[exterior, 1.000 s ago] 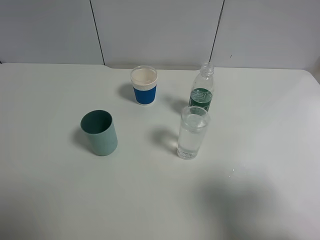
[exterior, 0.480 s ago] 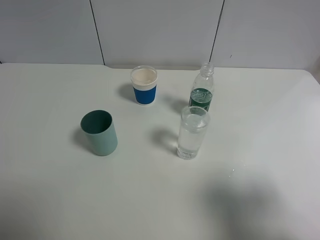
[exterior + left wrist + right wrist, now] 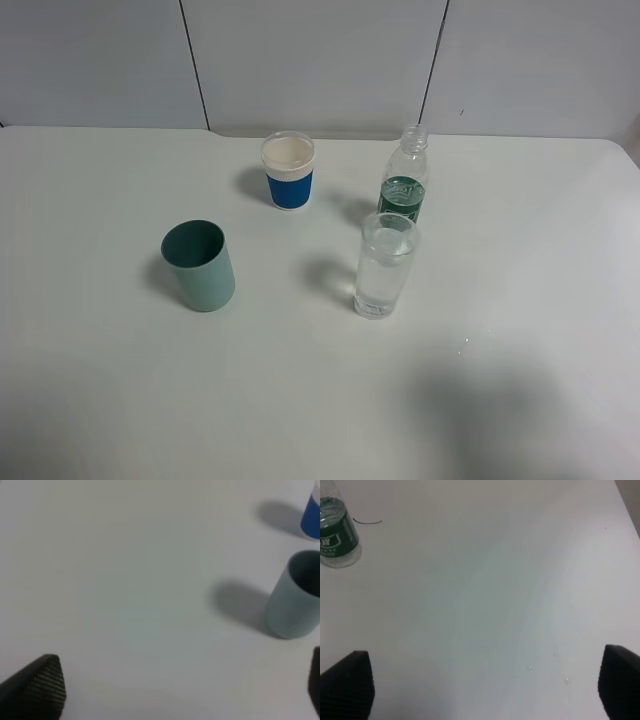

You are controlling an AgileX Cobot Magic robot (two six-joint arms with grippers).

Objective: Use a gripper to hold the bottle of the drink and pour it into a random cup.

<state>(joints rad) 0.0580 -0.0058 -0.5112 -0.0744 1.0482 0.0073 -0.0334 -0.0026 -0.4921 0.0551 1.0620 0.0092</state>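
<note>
The bottle (image 3: 405,181) stands upright on the table (image 3: 520,250) just at 12 o'clock of the glass (image 3: 385,265), uncapped and untouched, while both the right gripper (image 3: 485,690) and left gripper (image 3: 185,690) hang spread wide over bare tabletop.

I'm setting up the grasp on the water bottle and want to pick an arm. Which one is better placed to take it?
Probably the right. The bottle stands on the right half of the table, and the right gripper has it in its wrist view, jaws wide open. The left gripper faces the teal cup instead.
</note>
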